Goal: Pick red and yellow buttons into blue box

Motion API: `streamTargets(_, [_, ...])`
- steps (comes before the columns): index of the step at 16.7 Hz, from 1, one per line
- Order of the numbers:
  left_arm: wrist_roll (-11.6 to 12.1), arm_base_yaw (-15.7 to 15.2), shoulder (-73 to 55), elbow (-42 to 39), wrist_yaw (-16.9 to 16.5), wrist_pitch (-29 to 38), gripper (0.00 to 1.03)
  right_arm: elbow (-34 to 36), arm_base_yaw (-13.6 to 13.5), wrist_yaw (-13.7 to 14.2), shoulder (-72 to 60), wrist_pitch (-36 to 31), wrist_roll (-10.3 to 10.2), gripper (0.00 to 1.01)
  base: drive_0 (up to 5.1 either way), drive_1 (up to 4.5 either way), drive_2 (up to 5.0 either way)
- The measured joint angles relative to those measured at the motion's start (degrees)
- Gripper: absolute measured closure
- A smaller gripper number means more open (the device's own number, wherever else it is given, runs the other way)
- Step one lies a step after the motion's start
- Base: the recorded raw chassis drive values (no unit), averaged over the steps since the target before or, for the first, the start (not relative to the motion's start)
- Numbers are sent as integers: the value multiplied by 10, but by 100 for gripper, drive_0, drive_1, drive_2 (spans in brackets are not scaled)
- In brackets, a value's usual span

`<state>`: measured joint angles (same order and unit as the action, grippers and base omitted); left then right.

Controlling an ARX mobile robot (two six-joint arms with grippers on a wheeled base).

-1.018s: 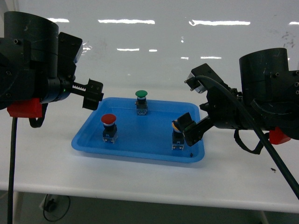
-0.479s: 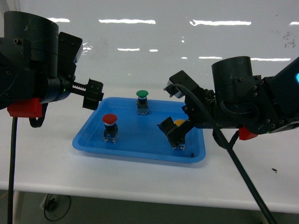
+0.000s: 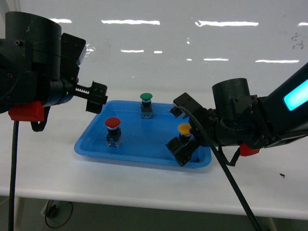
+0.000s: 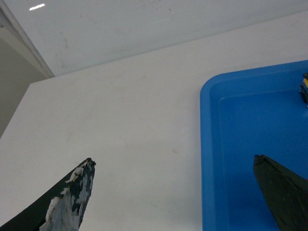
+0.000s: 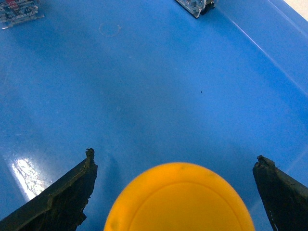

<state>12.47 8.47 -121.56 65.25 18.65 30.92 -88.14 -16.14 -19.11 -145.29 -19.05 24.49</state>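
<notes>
Noted shallow blue tray (image 3: pixel 144 147) holding red button (image 3: pixel 112 123) at left, green button (image 3: pixel 145 98) behind, yellow button (image 3: pixel 184 129) at right; no blue box in view. Found right gripper (image 3: pixel 180 129) spread wide around yellow cap, evidently poised to grasp. Observed left gripper (image 3: pixel 94 97) open, idle above tray edge.

Shallow blue tray (image 3: pixel 139 149): smooth plastic, glossy, with light glare on its floor. Yellow button (image 5: pixel 179 199): smooth cap of satin plastic look; red button (image 3: pixel 112 122) and green button (image 3: pixel 145 96) caps likewise. Tabletop (image 4: pixel 125 120): white, matt, faintly marked. Left gripper (image 4: pixel 183 192): matt black fingers (image 4: pixel 72 197), one scuffed with whitish wear. Right gripper (image 5: pixel 175 190): matt black, rough-edged fingertips.
</notes>
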Motion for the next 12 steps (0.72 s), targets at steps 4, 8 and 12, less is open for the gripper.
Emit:
streamTargets(4, [0,0,0,0,0,0,5,-54,-8,-8,-30,27,2,3,0,0,0])
streamTargets(8, [0,0,0,0,0,0,5,-66,-12,-6,-37,27,15,3,0,0,0])
streamTargets(12, [0,0,0,0,0,0,5,-66,-16,-5,-38,27,23,27,0,0,0])
